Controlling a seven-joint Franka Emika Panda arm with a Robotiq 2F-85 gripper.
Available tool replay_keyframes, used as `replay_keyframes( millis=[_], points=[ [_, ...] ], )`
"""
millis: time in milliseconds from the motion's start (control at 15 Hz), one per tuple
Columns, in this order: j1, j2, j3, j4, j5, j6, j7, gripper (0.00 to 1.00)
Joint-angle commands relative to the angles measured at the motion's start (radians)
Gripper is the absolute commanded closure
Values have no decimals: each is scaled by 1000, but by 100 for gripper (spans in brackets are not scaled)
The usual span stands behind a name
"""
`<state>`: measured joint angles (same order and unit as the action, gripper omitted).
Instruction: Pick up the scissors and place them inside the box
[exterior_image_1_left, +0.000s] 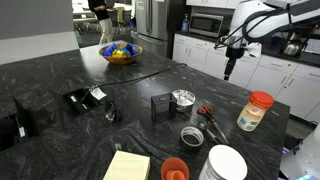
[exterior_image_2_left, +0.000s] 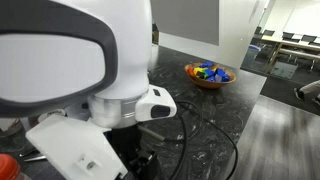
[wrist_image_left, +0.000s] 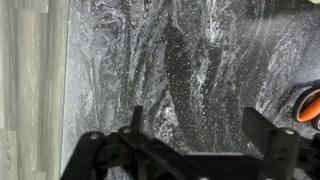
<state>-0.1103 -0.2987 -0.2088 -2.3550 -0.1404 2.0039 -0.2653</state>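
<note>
The scissors (exterior_image_1_left: 208, 113), with red-orange handles and dark blades, lie flat on the dark marble counter (exterior_image_1_left: 60, 75). The dark grey box (exterior_image_1_left: 160, 106) stands to their left, beyond a round silver tin (exterior_image_1_left: 183, 98). My gripper (exterior_image_1_left: 229, 72) hangs high above the counter, up and to the right of the scissors, touching nothing. In the wrist view the gripper (wrist_image_left: 193, 125) is open and empty over bare counter. A scissors handle shows there at the right edge, but the box does not. In an exterior view the robot's arm hides them.
A bowl of coloured items (exterior_image_1_left: 120, 52) (exterior_image_2_left: 210, 73) sits at the back. A flat black labelled tray (exterior_image_1_left: 85, 98), a red-lidded jar (exterior_image_1_left: 255, 110), a dark round ring (exterior_image_1_left: 190, 135), an orange cup (exterior_image_1_left: 175, 168), a white-topped tub (exterior_image_1_left: 225, 162) and a pale yellow pad (exterior_image_1_left: 127, 165) lie around.
</note>
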Motion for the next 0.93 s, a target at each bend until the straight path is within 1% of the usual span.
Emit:
replay_keyframes(
  millis=[0, 133, 467, 533, 667, 867],
  points=[
    [-10, 1, 9, 1, 3, -1, -2, 0],
    [2, 5, 25, 0, 16, -6, 18, 0],
    [51, -3, 72, -2, 98, -13, 49, 0],
    [40, 2, 68, -2, 79, -4, 47, 0],
    [46, 2, 75, -2, 81, -4, 51, 0],
    [40, 2, 68, -2, 81, -4, 51, 0]
  ],
)
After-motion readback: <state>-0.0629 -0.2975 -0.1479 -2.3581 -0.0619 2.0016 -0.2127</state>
